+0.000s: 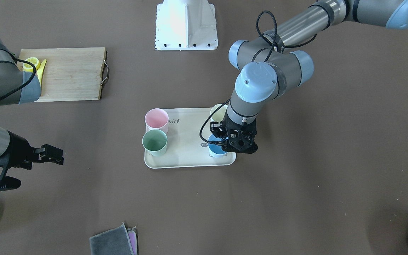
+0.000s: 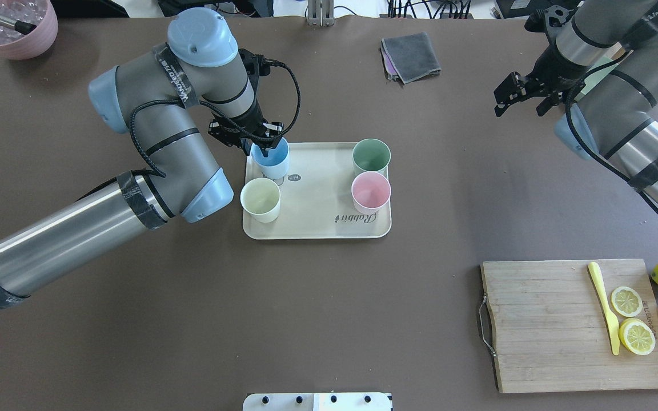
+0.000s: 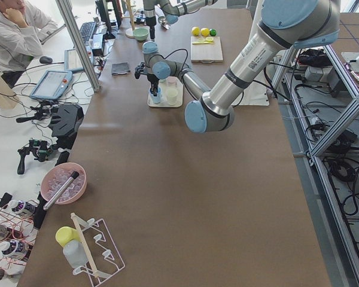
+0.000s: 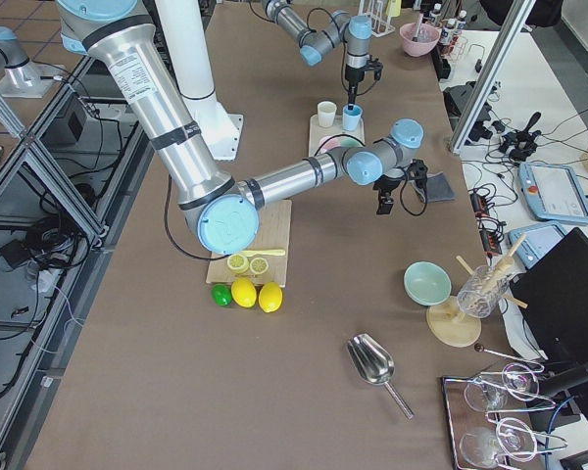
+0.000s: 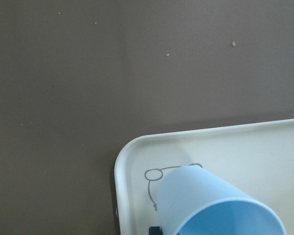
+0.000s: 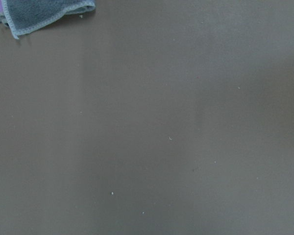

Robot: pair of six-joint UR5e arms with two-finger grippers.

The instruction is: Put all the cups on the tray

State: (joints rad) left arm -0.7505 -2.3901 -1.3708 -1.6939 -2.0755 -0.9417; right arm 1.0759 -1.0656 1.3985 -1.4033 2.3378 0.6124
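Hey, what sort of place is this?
Probably a robotics lab: two grey-and-blue robot arms at a long brown table, the left claw letting go of a light blue plastic cup, with a seated person and tablets alongside.

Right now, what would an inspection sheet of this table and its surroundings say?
Surface: brown table, a few specks.
Job's things: pink cup, green cup and cream cup upright on tray; blue cup at its corner.
Clutter: cutting board with lemon halves, folded cloths, pink bowl.
Grippers: left tool opening, letting go of blue cup's rim; right tool open, empty, away from tray.
Cables: black cable loops at left wrist.
Surroundings: person seated beside table.
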